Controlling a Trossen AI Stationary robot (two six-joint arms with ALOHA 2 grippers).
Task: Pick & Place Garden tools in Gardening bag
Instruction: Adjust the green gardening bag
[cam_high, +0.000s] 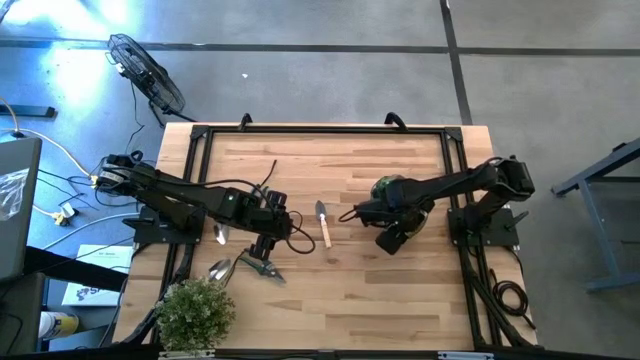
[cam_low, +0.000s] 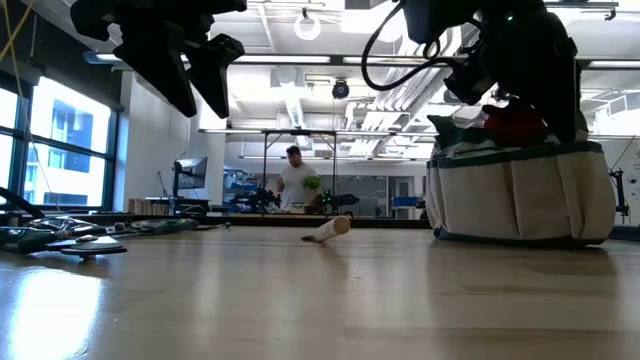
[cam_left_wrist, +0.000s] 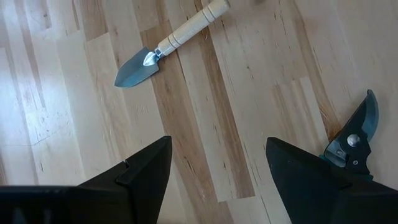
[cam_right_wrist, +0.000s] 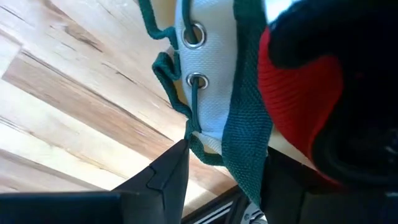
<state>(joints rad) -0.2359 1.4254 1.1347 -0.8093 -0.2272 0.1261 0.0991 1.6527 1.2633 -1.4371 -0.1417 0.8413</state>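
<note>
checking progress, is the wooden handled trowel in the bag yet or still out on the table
Out. The trowel lies flat on the table, apart from the gardening bag.

My dark left gripper (cam_left_wrist: 217, 180) hangs over pale striped wood table (cam_left_wrist: 261, 74). The trowel (cam_left_wrist: 168, 45) shows grey blade, light wooden handle. The bag (cam_right_wrist: 214, 74) is white with green trim, beside a red piece (cam_right_wrist: 298, 93).

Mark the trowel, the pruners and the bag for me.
trowel (cam_left_wrist: 138, 66), left wrist view, on the metal blade.
pruners (cam_left_wrist: 356, 138), left wrist view, on the blades near the pivot.
bag (cam_low: 520, 195), low view, on the pale side panel.
</note>
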